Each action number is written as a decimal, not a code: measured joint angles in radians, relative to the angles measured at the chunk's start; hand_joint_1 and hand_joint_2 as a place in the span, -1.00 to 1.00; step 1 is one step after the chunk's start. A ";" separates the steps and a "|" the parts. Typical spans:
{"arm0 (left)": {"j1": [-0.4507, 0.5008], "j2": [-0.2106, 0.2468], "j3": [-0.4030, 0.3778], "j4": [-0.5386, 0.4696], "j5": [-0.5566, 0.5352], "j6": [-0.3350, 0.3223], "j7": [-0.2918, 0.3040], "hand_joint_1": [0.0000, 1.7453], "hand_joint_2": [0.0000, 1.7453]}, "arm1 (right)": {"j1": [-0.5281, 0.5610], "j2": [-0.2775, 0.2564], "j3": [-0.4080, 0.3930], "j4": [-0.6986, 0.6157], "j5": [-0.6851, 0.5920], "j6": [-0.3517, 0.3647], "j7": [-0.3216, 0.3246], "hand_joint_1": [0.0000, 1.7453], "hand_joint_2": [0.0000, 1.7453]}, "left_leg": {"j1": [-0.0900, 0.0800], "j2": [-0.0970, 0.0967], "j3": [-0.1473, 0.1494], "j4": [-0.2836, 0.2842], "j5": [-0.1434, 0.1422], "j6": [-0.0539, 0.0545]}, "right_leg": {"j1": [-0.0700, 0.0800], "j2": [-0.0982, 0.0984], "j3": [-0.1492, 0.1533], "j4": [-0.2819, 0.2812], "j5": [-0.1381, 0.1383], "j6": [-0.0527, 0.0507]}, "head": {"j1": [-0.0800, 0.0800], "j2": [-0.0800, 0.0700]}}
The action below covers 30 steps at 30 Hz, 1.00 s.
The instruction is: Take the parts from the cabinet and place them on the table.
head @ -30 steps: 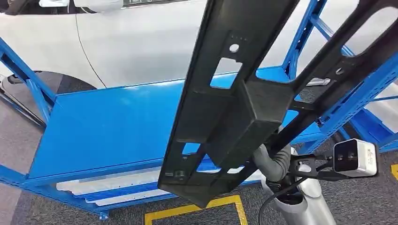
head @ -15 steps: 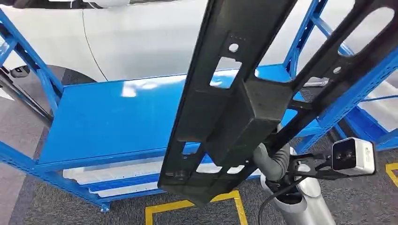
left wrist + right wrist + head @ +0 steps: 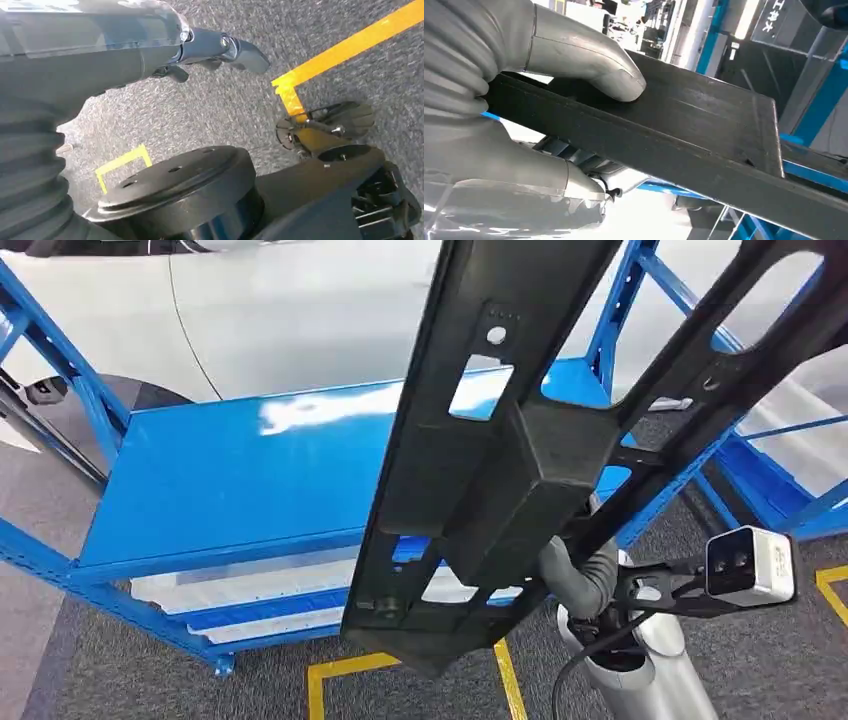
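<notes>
The right hand (image 3: 549, 100) clamps one long black plastic part (image 3: 500, 470), thumb (image 3: 594, 65) pressed on its upper face and the fingers under it. In the head view the part runs from lower centre to the top edge, raised in front of one blue cabinet shelf (image 3: 230, 480). The left hand (image 3: 150, 45) hangs over grey carpet (image 3: 225, 110), its dark fingers (image 3: 235, 50) loosely extended (holding nothing).

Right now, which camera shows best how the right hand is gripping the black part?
The right wrist view: the right hand clamps the black part, grey thumb pressed on one face, the fingers under it. The head view shows the part held up, hiding most of that hand. The left wrist view faces the floor.
</notes>
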 joint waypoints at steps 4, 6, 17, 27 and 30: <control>-0.006 0.001 0.000 0.000 -0.005 0.000 0.007 -1.00 1.00 | 0.003 0.000 0.000 0.008 0.008 -0.008 0.000 0.90 1.00 | 0.001 0.000 -0.062 0.245 -0.130 -0.008 | 0.008 -0.003 -0.040 0.003 0.029 -0.004 | 0.000 0.000; -0.004 0.001 0.000 0.000 -0.008 0.001 0.019 -1.00 1.00 | 0.006 0.000 0.000 0.008 0.009 -0.019 0.000 0.90 1.00 | 0.001 0.000 0.008 0.164 -0.075 -0.002 | 0.010 -0.002 -0.057 0.006 0.041 -0.002 | 0.000 0.000; 0.006 0.003 0.000 0.000 -0.015 -0.005 0.015 -1.00 1.00 | 0.019 0.000 -0.002 0.016 0.022 -0.015 -0.028 0.90 1.00 | -0.002 0.006 0.111 -0.100 0.020 0.051 | 0.005 0.003 -0.147 0.190 -0.084 0.051 | 0.000 0.000; -0.002 0.001 0.000 0.000 -0.007 0.001 0.012 -1.00 1.00 | -0.016 0.002 0.000 0.018 0.006 -0.032 -0.001 0.90 1.00 | -0.006 0.006 0.038 -0.062 0.060 0.018 | 0.013 0.004 0.026 0.009 -0.029 0.029 | 0.000 0.000; -0.001 0.001 0.000 0.000 -0.006 0.006 0.012 -1.00 1.00 | -0.026 0.006 0.001 0.018 0.003 -0.033 0.004 0.90 1.00 | -0.005 0.004 0.020 -0.033 0.023 0.002 | 0.003 -0.002 0.012 -0.004 -0.005 0.002 | 0.000 0.000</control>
